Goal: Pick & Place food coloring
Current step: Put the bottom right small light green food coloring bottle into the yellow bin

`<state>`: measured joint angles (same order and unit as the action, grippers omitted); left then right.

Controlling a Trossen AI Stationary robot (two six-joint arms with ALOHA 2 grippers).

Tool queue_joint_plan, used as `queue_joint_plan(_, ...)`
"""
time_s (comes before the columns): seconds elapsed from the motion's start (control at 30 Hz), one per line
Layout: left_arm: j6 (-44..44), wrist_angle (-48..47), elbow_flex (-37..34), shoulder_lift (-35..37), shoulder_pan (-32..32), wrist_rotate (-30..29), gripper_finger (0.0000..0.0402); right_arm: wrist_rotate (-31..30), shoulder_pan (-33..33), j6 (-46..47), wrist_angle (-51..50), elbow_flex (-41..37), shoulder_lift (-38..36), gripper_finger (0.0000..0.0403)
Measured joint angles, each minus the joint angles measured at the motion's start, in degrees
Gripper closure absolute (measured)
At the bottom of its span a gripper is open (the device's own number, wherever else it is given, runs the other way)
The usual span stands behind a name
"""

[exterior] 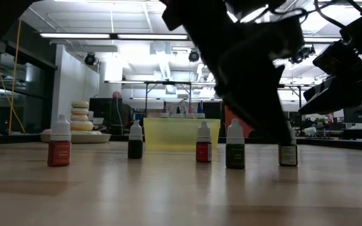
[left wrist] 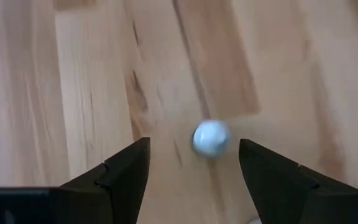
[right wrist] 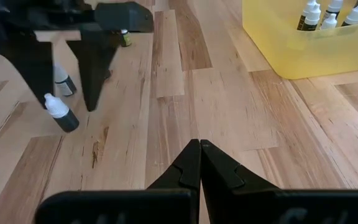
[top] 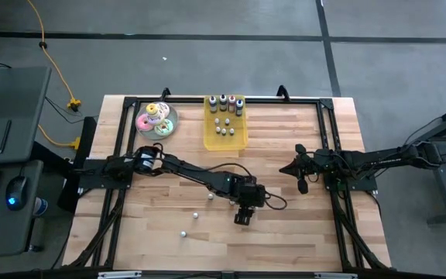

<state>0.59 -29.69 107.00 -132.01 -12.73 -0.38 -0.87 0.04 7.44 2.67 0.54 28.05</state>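
A small dark food coloring bottle with a white cap (right wrist: 61, 115) stands on the wooden table. From above, its cap (left wrist: 211, 138) shows between the fingers of my left gripper (left wrist: 193, 144). That gripper (top: 242, 215) is open near mid-table and points steeply down over the bottle without touching it. My right gripper (right wrist: 199, 146) is shut on nothing and waits at the table's right (top: 301, 178). Several more bottles (exterior: 135, 141) stand loose on the table. Others stand in the yellow tray (top: 225, 130).
A plate of pastel donuts (top: 157, 119) sits at the far left, beside the yellow tray. Loose bottles (top: 196, 215) stand left of my left gripper, one nearer the front edge (top: 183, 232). Bare wood lies between the two grippers.
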Motion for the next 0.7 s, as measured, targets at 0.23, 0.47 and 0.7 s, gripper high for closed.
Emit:
queue_joint_plan(0.23,0.8,1.5,0.1,-0.9,0.0,0.2,0.016,0.0,0.0,0.0,0.1,0.0,0.0,0.0402)
queue_joint_plan(0.47,1.2,1.5,0.6,-0.8,0.0,0.3,0.016,0.0,0.0,0.0,0.1,0.0,0.0,0.0402)
queue_joint_plan(0.7,1.2,-2.4,4.0,-0.8,0.0,0.3,0.016,0.0,0.0,0.0,0.1,0.0,0.0,0.0402)
